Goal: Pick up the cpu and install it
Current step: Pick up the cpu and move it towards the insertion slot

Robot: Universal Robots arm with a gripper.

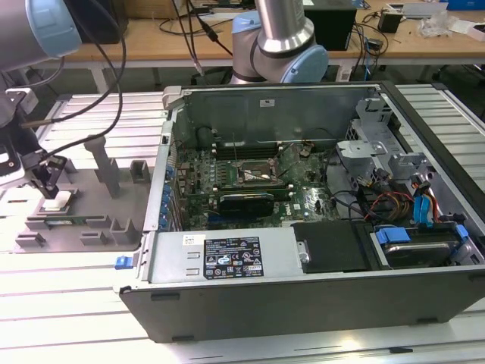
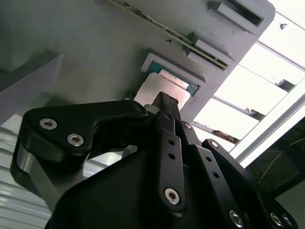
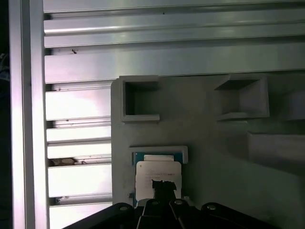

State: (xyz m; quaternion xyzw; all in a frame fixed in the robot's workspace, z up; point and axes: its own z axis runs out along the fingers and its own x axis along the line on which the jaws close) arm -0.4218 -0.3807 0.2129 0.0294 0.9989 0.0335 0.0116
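Hovers low at the exterior view's left, above the gray fixture tray point(image 1: 114, 199), with the gripper point(image 1: 47, 180) pointed straight down at the cpu point(image 1: 57, 202). Lies flat there, silver face up, in a shallow square nest of that tray with a raised lip along one side, presumably to keep a known spot and angle for the pickup. In both wrist views, puts the tip of the gripper point(image 2: 163, 99) point(image 3: 163, 183) over the near part of the cpu point(image 2: 157, 88) point(image 3: 157, 171), touching or just short of it, impossible to say which. Fingers drawn together into one narrow tip, no gap showing, nothing clamped between. Well apart from the open computer case point(image 1: 303, 296), with the socket point(image 1: 254, 176) at the middle of its board apparently unfilled. Judging by that, pickup not yet done.
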